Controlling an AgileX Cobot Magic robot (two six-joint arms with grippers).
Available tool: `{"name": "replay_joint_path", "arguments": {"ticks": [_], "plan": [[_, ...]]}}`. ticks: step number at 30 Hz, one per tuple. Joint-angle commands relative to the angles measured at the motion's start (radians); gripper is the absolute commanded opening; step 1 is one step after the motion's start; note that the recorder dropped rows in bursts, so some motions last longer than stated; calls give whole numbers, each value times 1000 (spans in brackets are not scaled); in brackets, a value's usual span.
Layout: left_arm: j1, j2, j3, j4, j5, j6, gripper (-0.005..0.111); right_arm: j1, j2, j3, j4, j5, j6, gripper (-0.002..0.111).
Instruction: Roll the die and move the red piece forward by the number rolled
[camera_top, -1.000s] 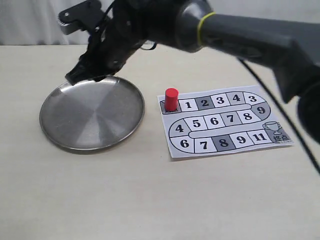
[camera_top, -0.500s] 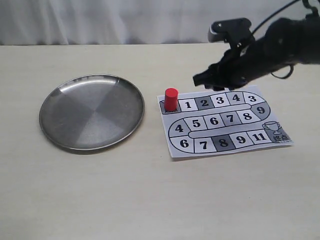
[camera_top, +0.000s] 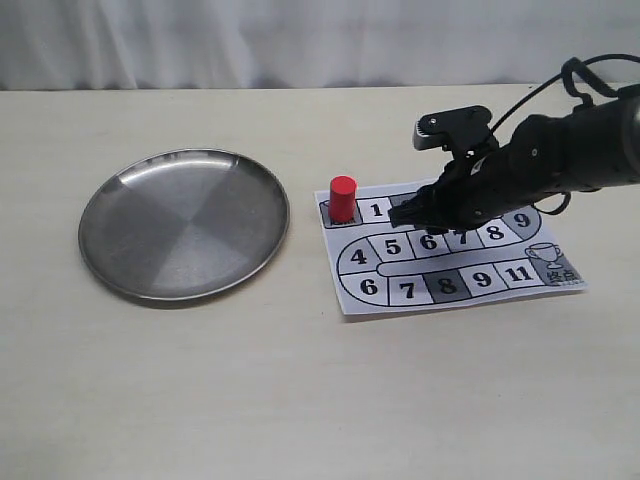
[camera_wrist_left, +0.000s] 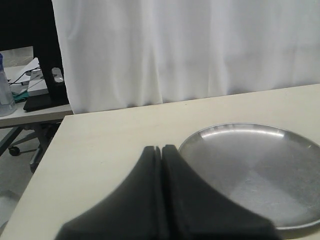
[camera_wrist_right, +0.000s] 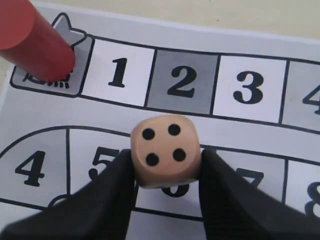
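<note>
The pale beige die (camera_wrist_right: 166, 151) is clamped between my right gripper's (camera_wrist_right: 166, 161) two black fingers, its four-pip face toward the camera. It hangs just over the numbered paper board (camera_wrist_right: 185, 80), above square 6 in the middle row. From the exterior view the right gripper (camera_top: 407, 215) hovers low over squares 2 and 6, hiding the die. The red piece (camera_top: 343, 198) stands upright on the start square at the board's (camera_top: 500, 285) left end, apart from the gripper; it also shows as the red piece (camera_wrist_right: 35, 45). My left gripper (camera_wrist_left: 162, 148) is shut on nothing, beside the plate.
A round steel plate (camera_top: 185, 225) lies left of the board with nothing on it; the plate (camera_wrist_left: 250, 165) also fills part of the left wrist view. White curtain runs behind the table's far edge. A desk with clutter (camera_wrist_left: 30, 90) stands beyond the table's side.
My right arm swung from the plate's far rim rightward across the table, then came down over the board's squares with the die. The red piece has not moved.
</note>
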Motion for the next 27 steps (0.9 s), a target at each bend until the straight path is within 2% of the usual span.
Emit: {"name": "replay_joint_path", "arguments": {"ticks": [1,9,13,15,21,25,26,27], "plan": [[-2,-5,2,-5,-16,-3,0,-3,-1,-1,3,14,-11,9],[-2,-5,2,-5,-16,-3,0,-3,-1,0,3,-33,-11,61],[-2,-5,2,-5,-16,-3,0,-5,-1,0,-4,-53,-14,77],[-2,-5,2,-5,-16,-3,0,-5,-1,0,-10,-65,-17,81],[-2,-5,2,-5,-16,-3,0,-5,-36,0,-32,-48,-26,81],[-2,-5,2,-5,-16,-3,0,-9,-169,0,-131,123,-28,81],[-2,-5,2,-5,-16,-3,0,-9,-228,0,-135,215,-28,78],[-2,-5,2,-5,-16,-3,0,-9,-271,0,-135,294,-23,70]]}}
